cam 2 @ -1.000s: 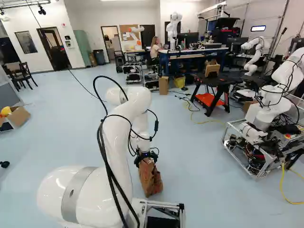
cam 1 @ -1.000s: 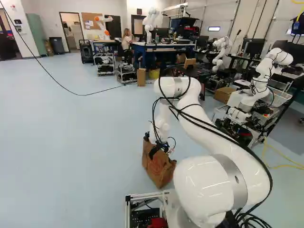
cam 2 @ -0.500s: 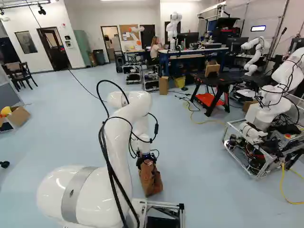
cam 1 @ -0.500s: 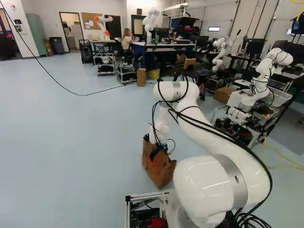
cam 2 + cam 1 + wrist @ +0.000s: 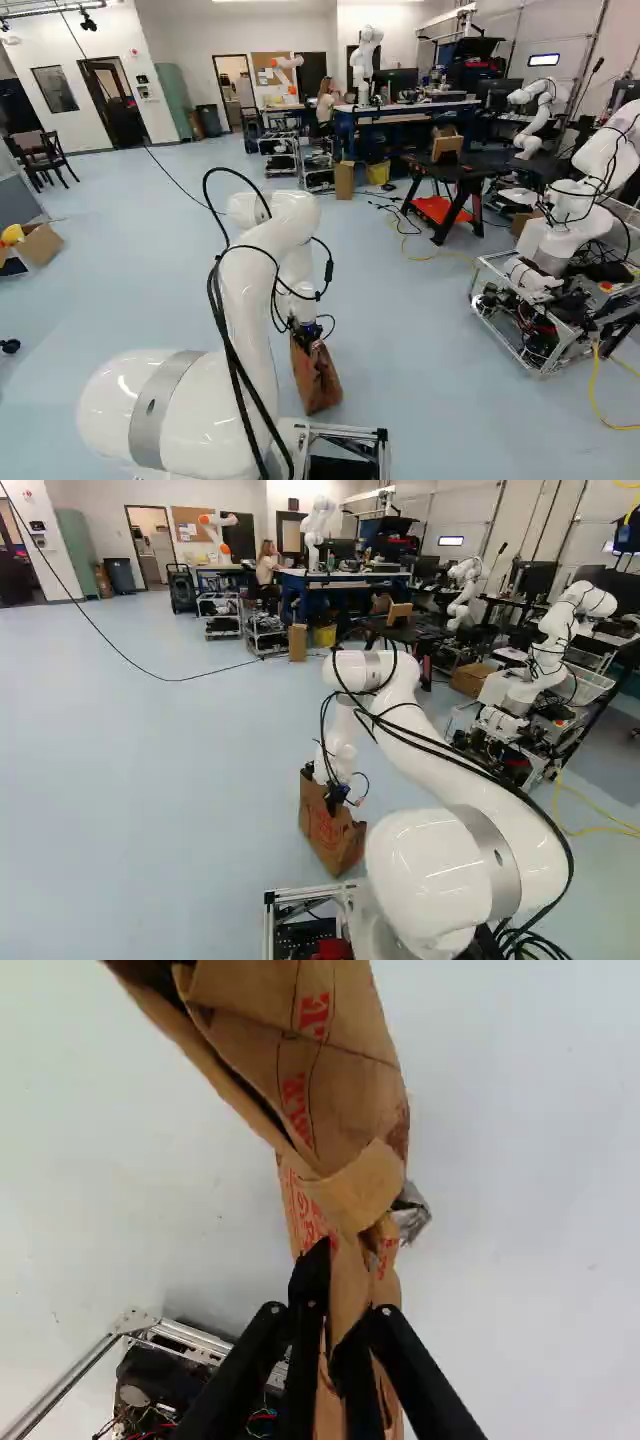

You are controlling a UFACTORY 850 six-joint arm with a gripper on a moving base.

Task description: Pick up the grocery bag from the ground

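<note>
In the left base view my gripper [image 5: 338,796] is down at the top of the brown paper grocery bag [image 5: 328,832], which stands on the floor just ahead of the base. From the right base view, the gripper [image 5: 306,334] covers part of the upper edge of the bag [image 5: 316,378]. The wrist view shows the black fingers of the gripper [image 5: 340,1305] drawn close together, squeezing the bag's bunched paper rim from both sides. The bag [image 5: 345,1100] has red print and extends ahead of and beneath the fingers. Their orange pads are hidden.
The base's metal frame [image 5: 185,1338] lies beside the bag, close to the fingers. Another robot [image 5: 555,235] stands on a cart to the right. Further off are a black table [image 5: 455,172] and a blue workbench [image 5: 405,110]. A yellow cable [image 5: 590,825] runs along the floor.
The gripper's fingers have moved from wide apart to close together, pinching the bag's top. The arm has shifted only slightly, and the base has stayed still.
</note>
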